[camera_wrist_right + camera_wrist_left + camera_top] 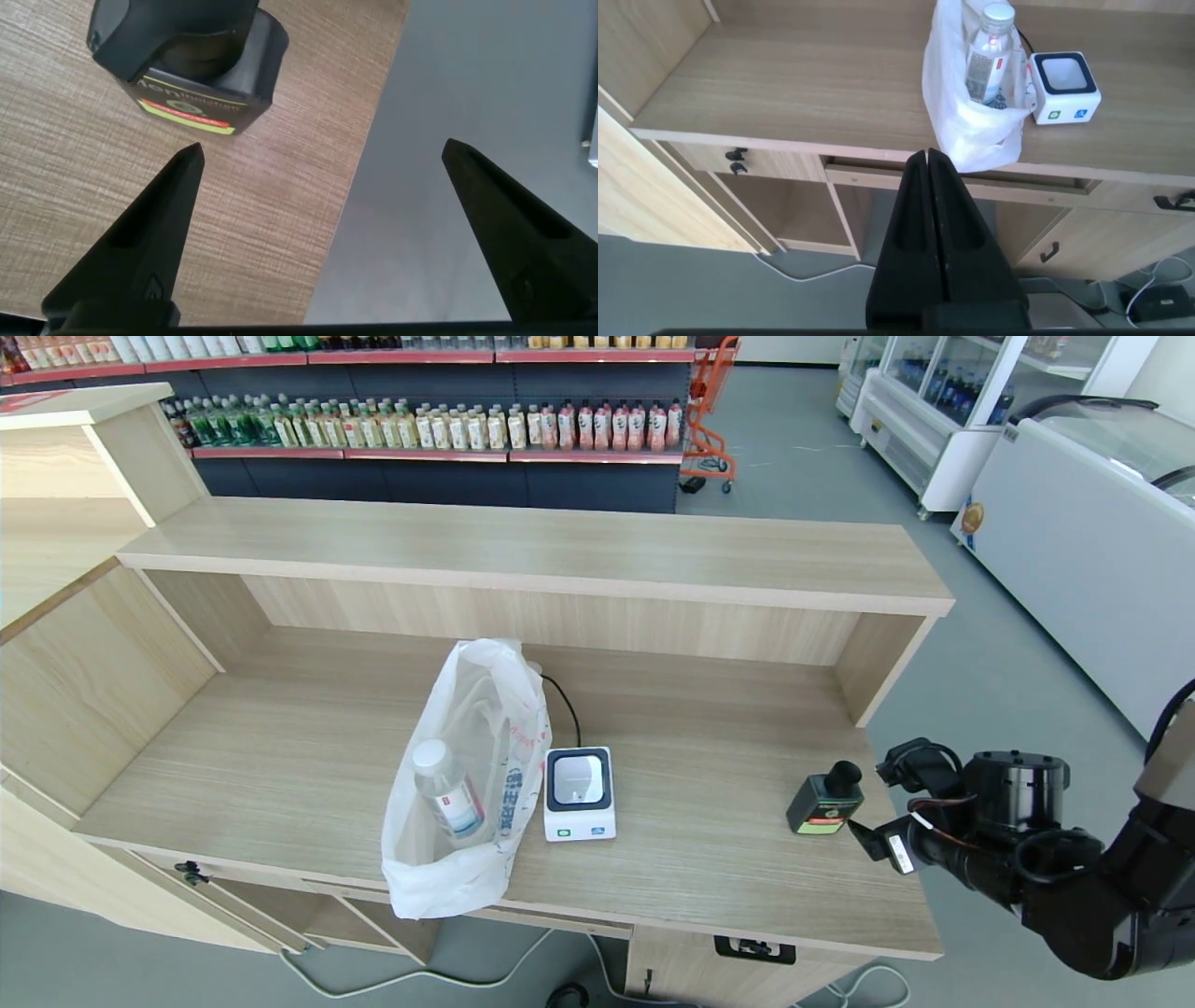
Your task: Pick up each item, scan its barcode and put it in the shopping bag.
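The small dark bottle (824, 803) with its black cap stands upright near the right end of the counter (709, 737), long axis vertical, closer to the front edge than the back. Just beside it, out past the counter's right edge, hangs the right gripper (878, 807) with its fingers spread wide and nothing between them. This is the relation that matters: the bottle lies inboard of the claw, toward the counter's middle, not yet in the gap. The right wrist view makes that plain, with the bottle (187, 65) ahead of and beyond one fingertip while the right gripper (322, 149) straddles the counter's right edge, one finger over wood and the other over grey floor. My read is that the claw needs to shift inboard and forward before it can close on the body. The head view adds the route onward: the white scanner (579, 793) sits mid-counter, well apart from the bottle, and the shopping bag (518, 728) stands touching the scanner's left side at the front edge, a water bottle (446, 793) already inside. The left gripper (929, 163) is pressed together, holding nothing, raised well above the counter's height, far from the dark bottle, so the right arm is clearly the nearer one.
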`<state>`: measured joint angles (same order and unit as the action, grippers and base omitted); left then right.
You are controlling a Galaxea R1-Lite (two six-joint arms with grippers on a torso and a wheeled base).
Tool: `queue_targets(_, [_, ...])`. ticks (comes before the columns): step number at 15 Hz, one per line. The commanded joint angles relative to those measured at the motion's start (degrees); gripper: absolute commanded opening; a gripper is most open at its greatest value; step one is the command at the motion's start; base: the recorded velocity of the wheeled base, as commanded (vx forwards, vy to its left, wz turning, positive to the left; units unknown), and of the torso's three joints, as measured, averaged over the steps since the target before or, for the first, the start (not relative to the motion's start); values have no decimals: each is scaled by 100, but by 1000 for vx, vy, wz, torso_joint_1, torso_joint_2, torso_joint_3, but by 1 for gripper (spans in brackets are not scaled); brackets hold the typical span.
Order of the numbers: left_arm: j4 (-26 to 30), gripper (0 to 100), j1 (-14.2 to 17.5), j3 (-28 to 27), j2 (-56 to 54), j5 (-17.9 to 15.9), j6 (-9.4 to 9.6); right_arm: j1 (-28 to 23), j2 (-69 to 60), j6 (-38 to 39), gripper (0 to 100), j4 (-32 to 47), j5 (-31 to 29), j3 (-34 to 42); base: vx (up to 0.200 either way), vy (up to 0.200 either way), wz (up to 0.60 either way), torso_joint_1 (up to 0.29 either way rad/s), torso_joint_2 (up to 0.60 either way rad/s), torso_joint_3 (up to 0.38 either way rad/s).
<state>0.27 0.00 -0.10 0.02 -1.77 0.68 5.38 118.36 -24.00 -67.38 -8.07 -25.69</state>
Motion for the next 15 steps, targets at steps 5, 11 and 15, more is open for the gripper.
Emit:
queue_targets(5, [0,0,0,1,-2,-8,2,157,407,1,100,-12,-2,-332,0,0,0,0,0,0])
queue_targets(11, [0,0,0,1,6,1,2,201,759,10,100,-3,7,-754,0,0,0,0,0,0])
queue_targets(15, [0,0,0,1,-2,1,2,473,935,317,100,-21,16,-991,0,0,0,0,0,0])
